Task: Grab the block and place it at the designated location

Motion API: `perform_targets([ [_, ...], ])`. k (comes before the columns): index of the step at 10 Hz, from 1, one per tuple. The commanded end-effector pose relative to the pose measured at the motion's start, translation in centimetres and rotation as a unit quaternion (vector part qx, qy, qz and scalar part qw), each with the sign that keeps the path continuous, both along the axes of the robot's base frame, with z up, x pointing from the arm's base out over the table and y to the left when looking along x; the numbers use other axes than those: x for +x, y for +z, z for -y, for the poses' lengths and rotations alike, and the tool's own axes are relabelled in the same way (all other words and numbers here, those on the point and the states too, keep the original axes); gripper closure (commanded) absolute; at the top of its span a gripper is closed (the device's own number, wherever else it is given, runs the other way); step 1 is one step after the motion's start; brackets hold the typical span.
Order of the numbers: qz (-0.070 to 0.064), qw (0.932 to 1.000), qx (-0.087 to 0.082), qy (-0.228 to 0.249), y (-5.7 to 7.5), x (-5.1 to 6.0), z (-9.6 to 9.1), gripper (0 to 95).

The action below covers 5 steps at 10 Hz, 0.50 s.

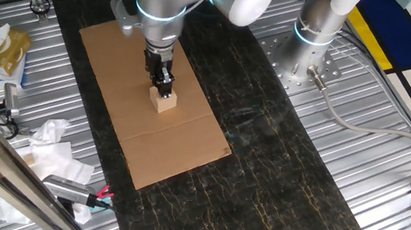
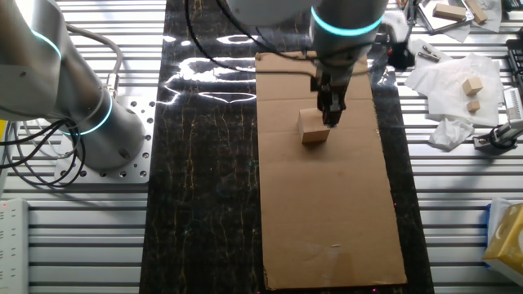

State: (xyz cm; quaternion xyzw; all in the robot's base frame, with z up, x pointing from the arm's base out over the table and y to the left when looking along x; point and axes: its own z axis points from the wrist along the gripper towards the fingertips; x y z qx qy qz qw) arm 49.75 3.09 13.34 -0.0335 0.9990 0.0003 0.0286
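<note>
The block [image 1: 164,104] is a small pale wooden cube resting on the brown cardboard sheet [image 1: 114,69], near its middle. It also shows in the other fixed view [image 2: 314,129]. My gripper [image 1: 163,88] points straight down with its dark fingertips well above the block's top edge. In the other fixed view the gripper [image 2: 333,116] overlaps the block's upper right corner. No gap shows between the fingers, and I cannot tell whether they are open, but they do not clamp the block. The black dot of the designated location is not visible; it may be hidden under the block or the gripper.
Crumpled white paper [image 1: 53,149] and tools lie left of the dark marbled tabletop [image 1: 262,172]. Spare wooden blocks [image 2: 471,85] sit on white paper beside the sheet. A second arm's base [image 1: 315,33] stands on the metal plate at the back.
</note>
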Motion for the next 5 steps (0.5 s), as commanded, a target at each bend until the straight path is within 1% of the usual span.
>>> perform_targets([
  [1, 0.007, 1.0000, -0.004, 0.002, 1.3, 0.3, -0.4, 76.0],
  [2, 0.007, 1.0000, -0.004, 0.003, 1.7, 0.4, -0.5, 95.0],
  [3, 0.007, 1.0000, -0.003, 0.003, 2.3, 0.4, -0.7, 95.0],
  [4, 0.001, 1.0000, -0.003, -0.006, 3.2, 0.3, -1.0, 95.0],
  [5, -0.003, 0.9999, -0.003, -0.012, 3.6, 0.3, -1.2, 95.0],
])
